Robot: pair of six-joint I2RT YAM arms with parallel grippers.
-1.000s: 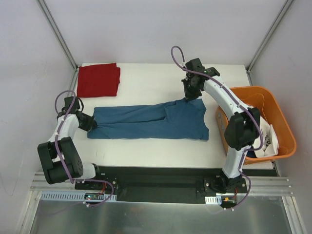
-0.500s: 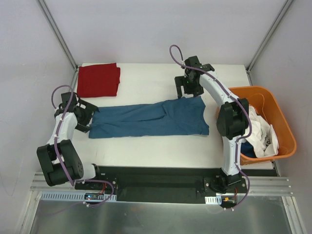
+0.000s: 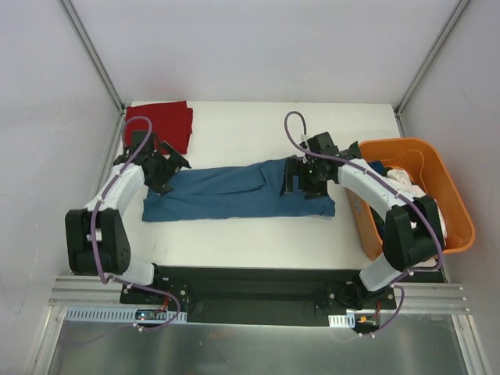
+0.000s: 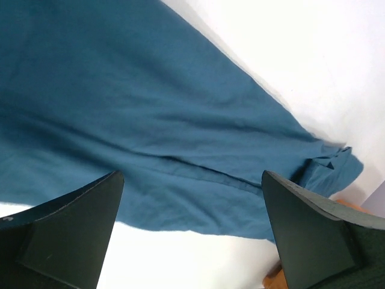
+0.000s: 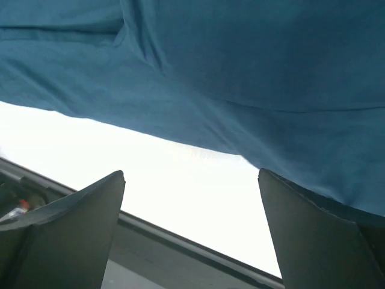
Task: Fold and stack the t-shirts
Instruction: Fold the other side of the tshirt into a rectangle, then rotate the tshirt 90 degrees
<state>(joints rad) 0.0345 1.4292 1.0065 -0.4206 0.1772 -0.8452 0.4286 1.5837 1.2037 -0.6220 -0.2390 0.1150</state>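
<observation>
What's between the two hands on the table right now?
The teal-blue t-shirt, lying flat, spans the stretch from the left hand to the right hand. The top external view shows it.

A long teal-blue cotton t-shirt (image 3: 234, 191), folded into a narrow strip, lies flat across the middle of the white bench (image 3: 250, 133), running left to right. The left arm's fingers (image 3: 166, 178) sit over its left end, at centre left of the frame. The right arm's fingers (image 3: 295, 181) sit over its wider right end, right of centre. A deep red folded t-shirt (image 3: 168, 121) lies at the upper left of the bench, its lower edge partly hidden by the left arm. An orange plastic basket (image 3: 461, 226) stands at the right edge, holding crumpled white clothes (image 3: 402, 176).
</observation>
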